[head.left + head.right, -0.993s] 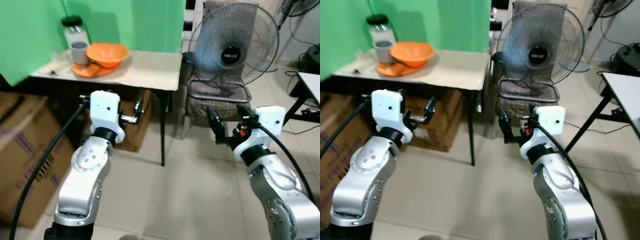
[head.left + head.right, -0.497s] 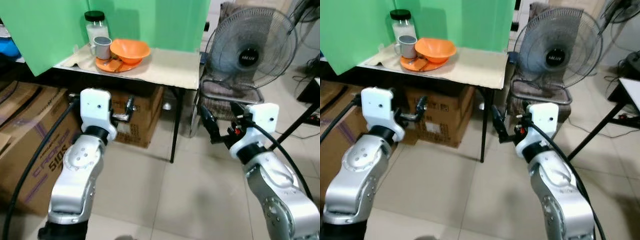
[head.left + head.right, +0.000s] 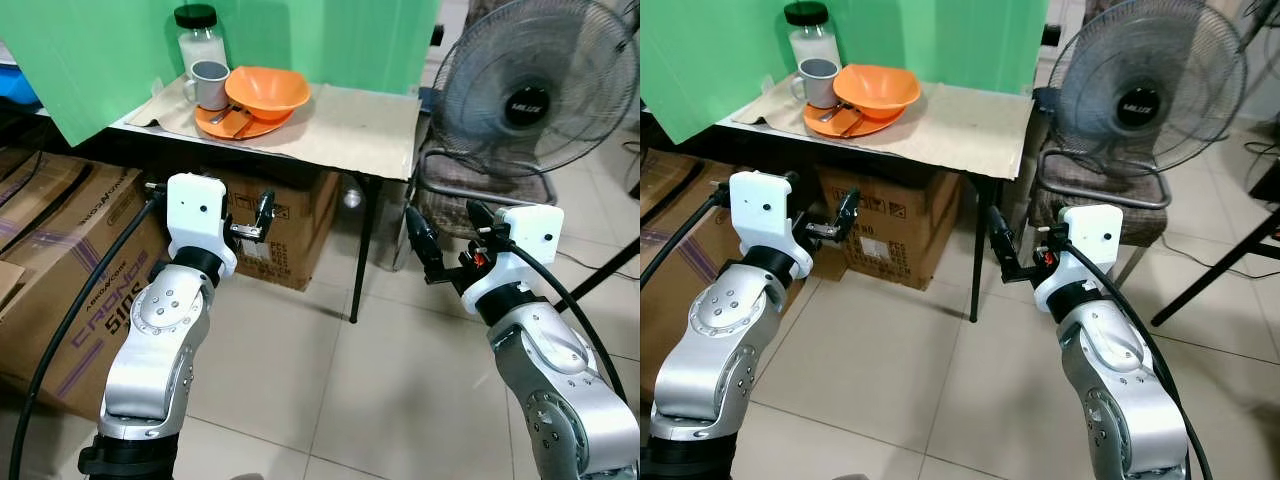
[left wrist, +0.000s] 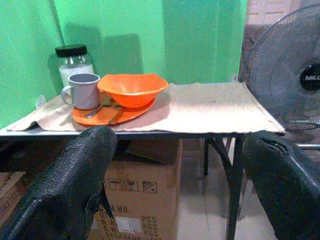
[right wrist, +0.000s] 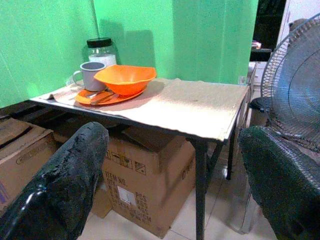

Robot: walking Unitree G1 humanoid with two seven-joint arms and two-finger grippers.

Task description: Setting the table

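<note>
1. Since the earlier frames the camera had swung and drawn closer, so the table (image 3: 380, 120) sat nearer and more central; both arms kept their raised pose before it.
2. On the table's far left end an orange plate (image 3: 262, 127) carried an orange bowl (image 3: 268, 90), a grey mug (image 3: 209, 84) and some cutlery (image 4: 102, 107); a glass jar (image 3: 199, 38) stood just behind the mug.
3. The left gripper (image 3: 262, 214) hung in front of the table, higher than its top, fingers spread and empty.
4. The right gripper (image 3: 447, 240) hovered off the table's right side, released, holding nothing.
5. Cardboard boxes (image 3: 285, 215) sat under the table; a fan (image 3: 530, 100) stood to its right.
</note>
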